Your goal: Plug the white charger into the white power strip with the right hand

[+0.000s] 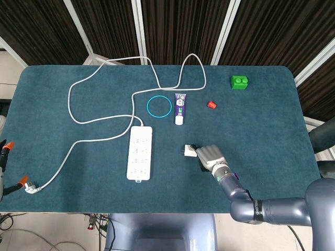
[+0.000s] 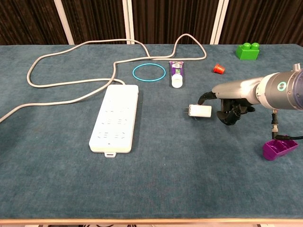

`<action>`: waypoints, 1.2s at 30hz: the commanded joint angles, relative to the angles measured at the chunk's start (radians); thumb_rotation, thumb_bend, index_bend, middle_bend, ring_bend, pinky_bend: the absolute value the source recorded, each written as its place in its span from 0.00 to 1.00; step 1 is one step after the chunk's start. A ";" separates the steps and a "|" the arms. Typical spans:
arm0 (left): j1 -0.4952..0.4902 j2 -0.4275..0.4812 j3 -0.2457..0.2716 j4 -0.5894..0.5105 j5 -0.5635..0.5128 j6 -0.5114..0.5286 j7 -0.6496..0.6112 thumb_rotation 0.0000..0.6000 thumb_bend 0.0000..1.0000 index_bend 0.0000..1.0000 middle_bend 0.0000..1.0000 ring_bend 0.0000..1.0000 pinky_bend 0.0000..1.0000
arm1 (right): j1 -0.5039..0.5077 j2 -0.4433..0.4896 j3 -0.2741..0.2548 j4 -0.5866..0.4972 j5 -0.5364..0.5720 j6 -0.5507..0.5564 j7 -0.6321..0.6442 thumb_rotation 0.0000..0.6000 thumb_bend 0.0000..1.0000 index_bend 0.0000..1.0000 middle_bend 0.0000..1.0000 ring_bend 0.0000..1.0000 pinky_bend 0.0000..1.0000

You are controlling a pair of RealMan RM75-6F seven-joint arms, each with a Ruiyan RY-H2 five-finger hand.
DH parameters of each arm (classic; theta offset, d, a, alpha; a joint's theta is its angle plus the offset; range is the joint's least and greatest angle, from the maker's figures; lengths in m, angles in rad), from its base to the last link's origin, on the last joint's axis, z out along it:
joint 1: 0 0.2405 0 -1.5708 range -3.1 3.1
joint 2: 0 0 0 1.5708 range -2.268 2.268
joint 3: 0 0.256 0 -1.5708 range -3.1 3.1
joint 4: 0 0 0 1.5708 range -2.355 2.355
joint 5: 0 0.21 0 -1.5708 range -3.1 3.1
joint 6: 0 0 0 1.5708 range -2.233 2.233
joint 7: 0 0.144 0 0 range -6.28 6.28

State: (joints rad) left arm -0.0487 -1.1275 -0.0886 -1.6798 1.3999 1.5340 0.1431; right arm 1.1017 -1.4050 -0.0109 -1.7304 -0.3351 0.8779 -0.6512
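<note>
The white charger (image 1: 188,151) (image 2: 199,111) is tipped up on its edge on the blue table, prongs pointing left toward the white power strip (image 1: 140,152) (image 2: 114,118). My right hand (image 1: 211,157) (image 2: 227,106) is at the charger's right end. One finger reaches over its top while the others stay clear to the right. A gap of bare cloth separates the charger from the strip. The strip's sockets face up and its cord (image 1: 99,117) loops across the far left of the table. The left hand shows at the left edge of the head view.
A teal ring (image 1: 158,106) and a purple tube (image 1: 180,109) lie beyond the charger. A small red cap (image 1: 211,104) and a green brick (image 1: 239,82) sit at the far right. A purple piece (image 2: 279,149) lies beneath my right forearm.
</note>
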 commanded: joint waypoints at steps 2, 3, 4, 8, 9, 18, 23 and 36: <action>0.000 0.000 0.000 0.001 0.000 -0.001 0.000 1.00 0.15 0.10 0.00 0.00 0.00 | 0.008 -0.007 0.001 0.012 0.011 -0.006 -0.005 1.00 0.80 0.15 0.85 0.87 0.85; -0.001 -0.001 0.001 0.001 0.001 -0.002 0.001 1.00 0.15 0.10 0.00 0.00 0.00 | 0.010 -0.009 0.002 0.015 0.014 -0.007 -0.006 1.00 0.80 0.15 0.85 0.87 0.85; -0.001 -0.001 0.001 0.002 0.002 -0.002 0.001 1.00 0.15 0.10 0.00 0.00 0.00 | 0.012 -0.012 0.003 0.020 0.018 -0.008 -0.006 1.00 0.80 0.15 0.85 0.87 0.85; -0.001 -0.002 0.001 0.003 0.004 0.000 0.002 1.00 0.15 0.10 0.00 0.00 0.00 | 0.031 -0.031 0.011 0.061 0.057 -0.025 -0.013 1.00 0.80 0.15 0.85 0.87 0.85; -0.001 -0.002 0.001 0.003 0.004 0.000 0.002 1.00 0.15 0.10 0.00 0.00 0.00 | 0.037 -0.036 0.012 0.072 0.066 -0.027 -0.017 1.00 0.80 0.15 0.85 0.87 0.85; -0.002 -0.003 0.000 0.005 0.003 -0.002 0.004 1.00 0.15 0.10 0.00 0.00 0.00 | 0.069 -0.074 0.019 0.143 0.128 -0.034 -0.043 1.00 0.80 0.16 0.85 0.87 0.85; -0.003 -0.005 -0.001 0.007 0.000 -0.003 0.007 1.00 0.15 0.10 0.00 0.00 0.00 | 0.077 -0.087 0.036 0.171 0.139 -0.029 -0.041 1.00 0.80 0.16 0.85 0.87 0.85; -0.001 -0.006 -0.002 0.007 0.000 0.002 0.010 1.00 0.15 0.10 0.00 0.00 0.00 | 0.091 -0.086 0.085 0.199 0.156 0.022 -0.057 1.00 0.80 0.17 0.85 0.87 0.85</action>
State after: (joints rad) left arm -0.0503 -1.1331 -0.0907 -1.6732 1.3996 1.5362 0.1533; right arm 1.1912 -1.4985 0.0715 -1.5235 -0.1815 0.8942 -0.7032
